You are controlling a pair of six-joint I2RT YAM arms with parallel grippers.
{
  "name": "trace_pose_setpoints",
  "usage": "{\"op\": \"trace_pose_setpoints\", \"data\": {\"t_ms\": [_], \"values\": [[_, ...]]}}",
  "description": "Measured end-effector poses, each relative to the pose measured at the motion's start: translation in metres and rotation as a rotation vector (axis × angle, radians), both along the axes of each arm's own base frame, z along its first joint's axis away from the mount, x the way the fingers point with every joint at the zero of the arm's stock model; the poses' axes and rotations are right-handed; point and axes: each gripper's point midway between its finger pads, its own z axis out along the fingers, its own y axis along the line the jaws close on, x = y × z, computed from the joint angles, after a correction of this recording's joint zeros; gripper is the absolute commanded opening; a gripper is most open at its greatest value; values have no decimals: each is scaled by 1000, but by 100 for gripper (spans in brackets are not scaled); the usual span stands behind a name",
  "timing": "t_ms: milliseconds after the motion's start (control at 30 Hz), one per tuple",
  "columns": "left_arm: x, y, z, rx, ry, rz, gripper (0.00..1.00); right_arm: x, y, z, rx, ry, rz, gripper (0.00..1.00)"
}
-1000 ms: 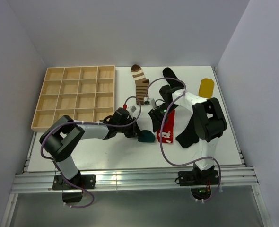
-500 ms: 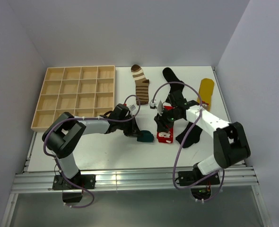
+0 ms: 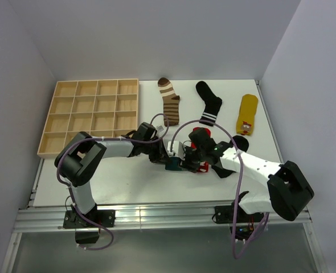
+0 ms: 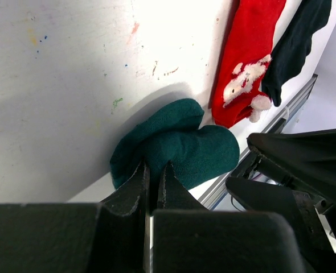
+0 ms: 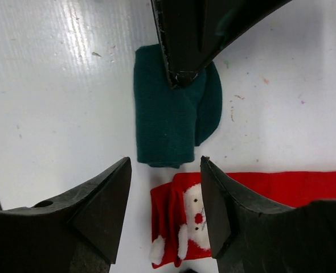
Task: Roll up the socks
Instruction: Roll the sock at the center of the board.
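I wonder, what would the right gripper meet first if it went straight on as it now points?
Probably the right gripper would first meet the near edge of the folded teal sock; the red sock lies just beside that line, and depth is unclear.

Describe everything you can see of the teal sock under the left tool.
The teal sock is plain dark teal knit fabric, folded over into a short, thick bundle with rounded ends, one layer offset over the other. It lies flat on the white table, close beside the cuff of the red sock with its Santa patch; whether they touch is unclear. The left tool is pinched on its edge, fingers nearly together. The right tool is open over it.
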Motion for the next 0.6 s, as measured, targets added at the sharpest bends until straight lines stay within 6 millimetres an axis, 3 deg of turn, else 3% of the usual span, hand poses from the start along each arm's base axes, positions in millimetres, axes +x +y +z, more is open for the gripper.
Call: {"op": "trace_pose_setpoints", "data": {"t_ms": [600], "values": [[0, -2, -1, -15, 39, -3, 0, -9, 16, -14, -90, -112, 102, 61]]}}
